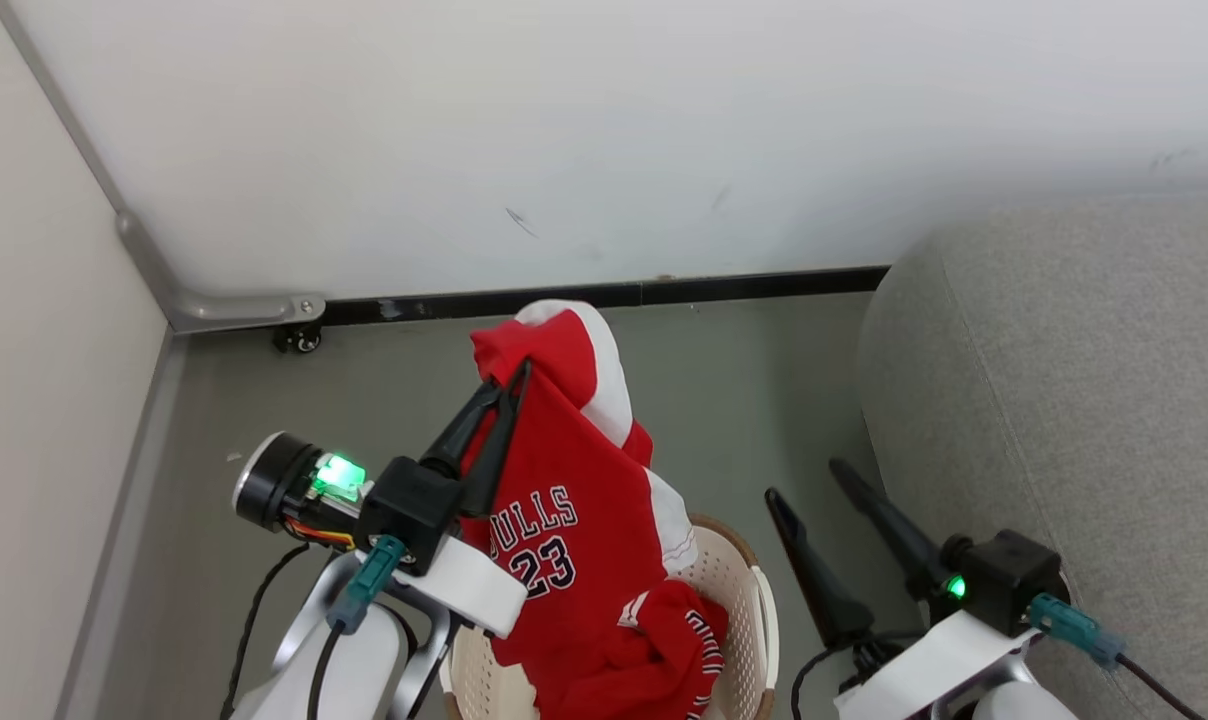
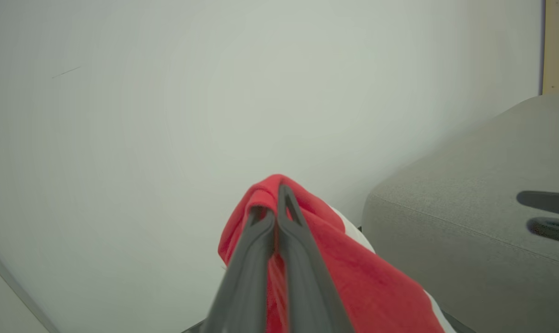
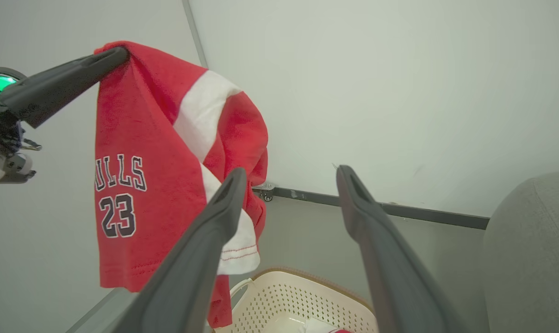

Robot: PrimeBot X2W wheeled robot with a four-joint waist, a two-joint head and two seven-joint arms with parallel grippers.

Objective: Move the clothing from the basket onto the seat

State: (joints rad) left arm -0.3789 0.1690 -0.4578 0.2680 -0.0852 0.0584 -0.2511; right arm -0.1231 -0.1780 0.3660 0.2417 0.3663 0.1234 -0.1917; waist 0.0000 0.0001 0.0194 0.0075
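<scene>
One lettered jersey [image 1: 564, 500] pinched at its top edge by the closed left gripper [image 1: 512, 385], hanging over basket [image 1: 759, 600] at 6 o'clock | second red garment [image 1: 669, 640] inside basket | right gripper [image 1: 806, 482] spread wide, empty, 4 o'clock | seat [image 1: 1064, 400] at 3 o'clock

Open floor [image 1: 764, 400] between basket [image 1: 757, 585] and seat [image 1: 1064, 380], wall [image 1: 564, 150] close behind

Pinches a soft red fabric garment with white trim [image 2: 353, 277] in the tightly closed left claw [image 2: 275, 206], beside a large grey woven-fabric seat [image 2: 446, 231] at right.
</scene>
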